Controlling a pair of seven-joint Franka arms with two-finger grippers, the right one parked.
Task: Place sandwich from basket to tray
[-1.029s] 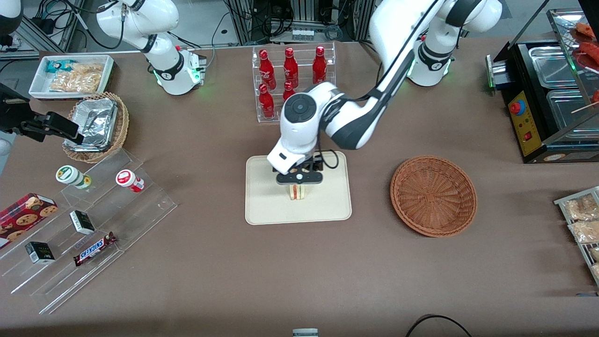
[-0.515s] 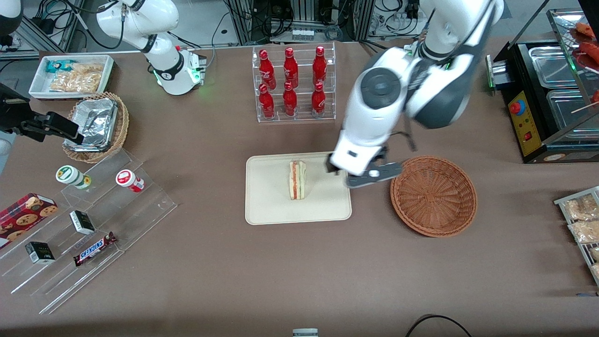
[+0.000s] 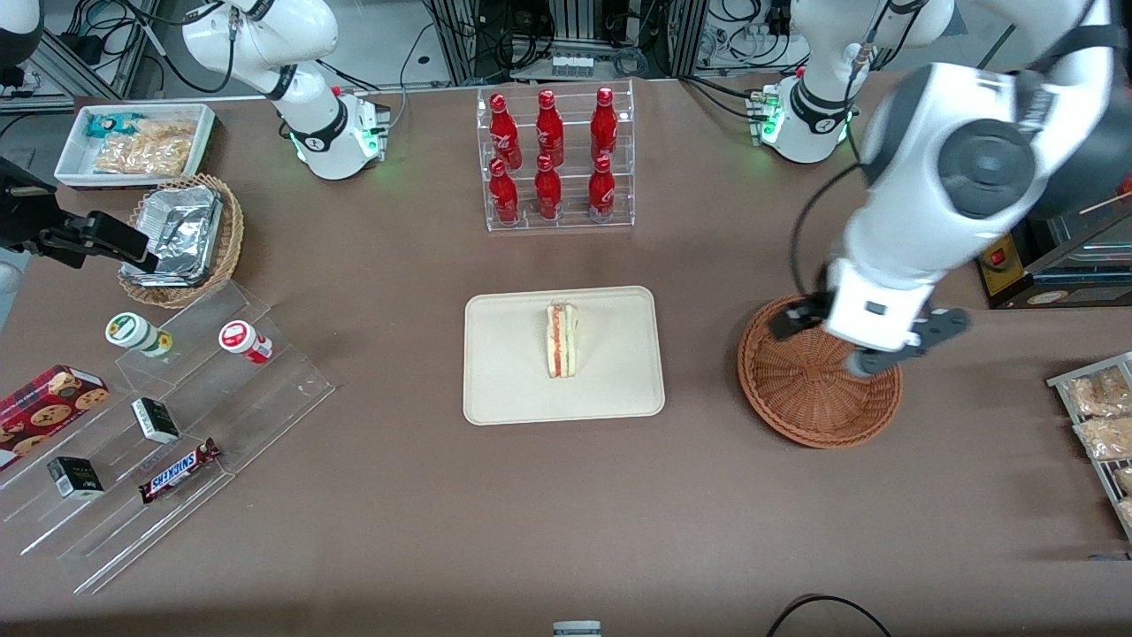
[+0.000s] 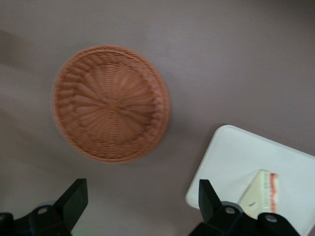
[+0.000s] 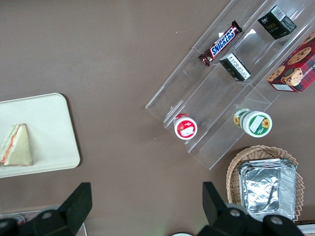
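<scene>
The sandwich (image 3: 562, 340) lies on the cream tray (image 3: 513, 380) near its middle, cut edge up, with nothing touching it. The reddish-brown wicker basket (image 3: 818, 402) stands beside the tray, toward the working arm's end of the table, and has nothing in it. My left gripper (image 3: 862, 341) hangs open and empty high above the basket. In the left wrist view the fingers (image 4: 74, 199) stand wide apart, with the basket (image 4: 110, 103), the tray (image 4: 231, 157) and the sandwich (image 4: 261, 194) below. The right wrist view also shows the sandwich (image 5: 17, 146) on the tray (image 5: 47, 118).
A clear rack of red bottles (image 3: 553, 159) stands farther from the camera than the tray. A stepped acrylic display (image 3: 168, 425) with snacks, a tan basket with foil (image 3: 181, 239) and a white bin (image 3: 137, 141) lie toward the parked arm's end. A black food warmer (image 3: 1044, 177) stands near the basket.
The gripper let go of the sandwich on the tray, rose, and swung sideways from above the tray to above the basket. The sandwich stays on the tray.
</scene>
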